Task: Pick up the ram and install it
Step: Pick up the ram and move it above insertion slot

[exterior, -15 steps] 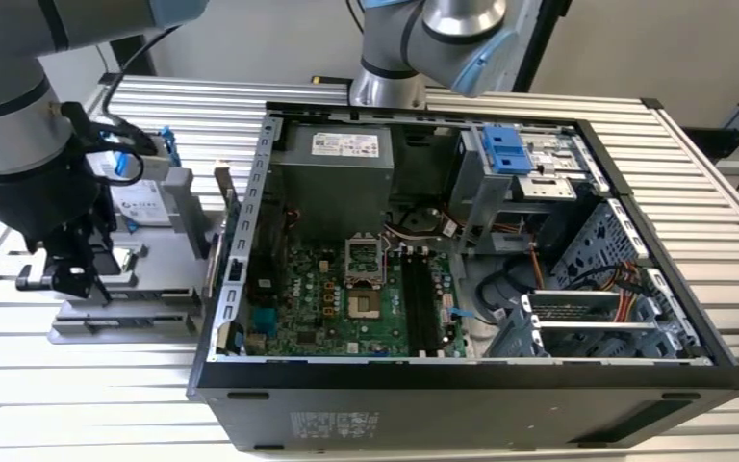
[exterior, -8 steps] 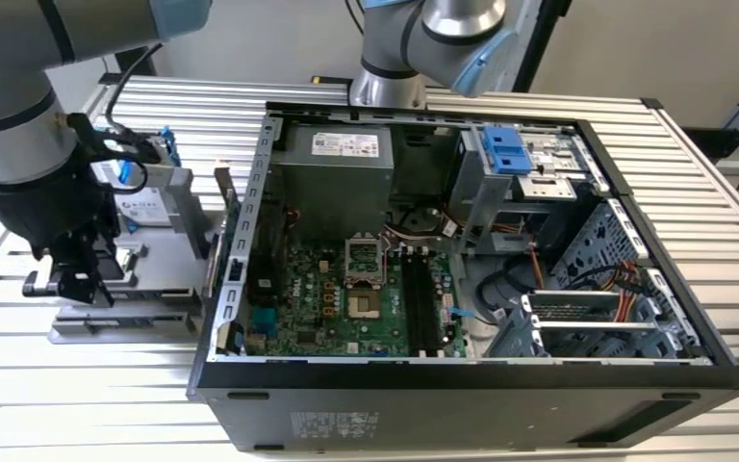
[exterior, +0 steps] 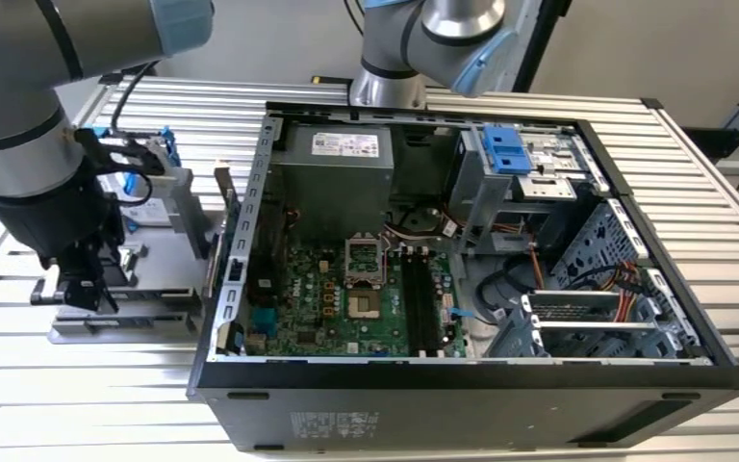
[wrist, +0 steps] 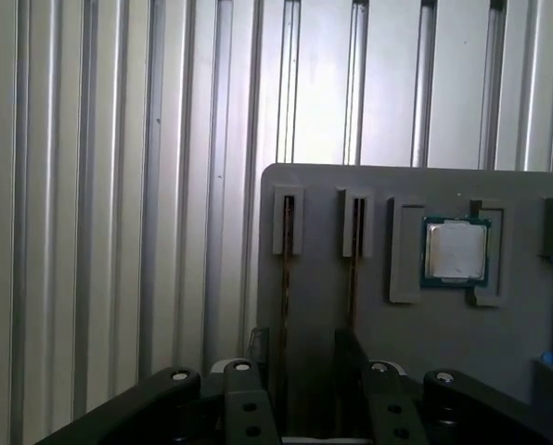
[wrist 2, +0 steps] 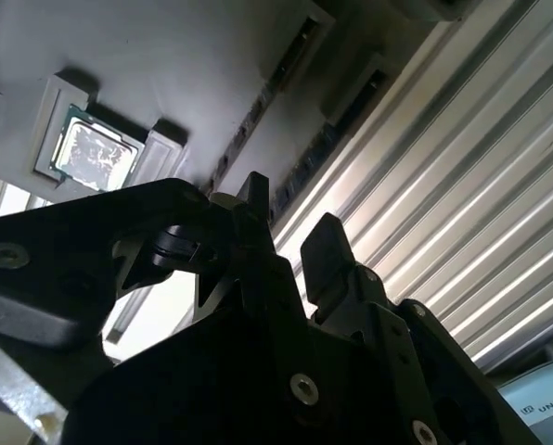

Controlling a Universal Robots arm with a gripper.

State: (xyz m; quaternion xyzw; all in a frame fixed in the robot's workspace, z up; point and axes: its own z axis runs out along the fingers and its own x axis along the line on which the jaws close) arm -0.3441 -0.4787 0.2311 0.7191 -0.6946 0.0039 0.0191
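— Closest to us sits the black steel computer case [exterior: 472, 404], lid off, with its green motherboard [exterior: 331, 298] lying flat inside. It stands on the ribbed aluminium counter [exterior: 716, 192].

— And the arm [exterior: 36, 183]?

— It's at the exterior view's left, grey tube and black wrist, with the jaws pointing down over a flat grey holder plate [exterior: 126, 325] just beside the case.

— What does the second wrist view give you?

— Two matte black fingers [wrist 2: 327, 246], blocky, with a clear gap between them, so the jaws stand apart. Past them you get the plate's long dark slots and a square, shiny processor [wrist 2: 91, 153] in its pocket.

— And the first wrist view?

— That one looks square onto the plate [wrist: 425, 343]. The ram [wrist: 287, 269] stands on edge in its slot, just a thin brownish line. A second stick [wrist: 354, 269] stands in the next slot, and the processor [wrist: 456, 248] is further along. The ram's edge runs down into the gap between the fingers [wrist: 351, 366]. I can't tell whether they touch it.
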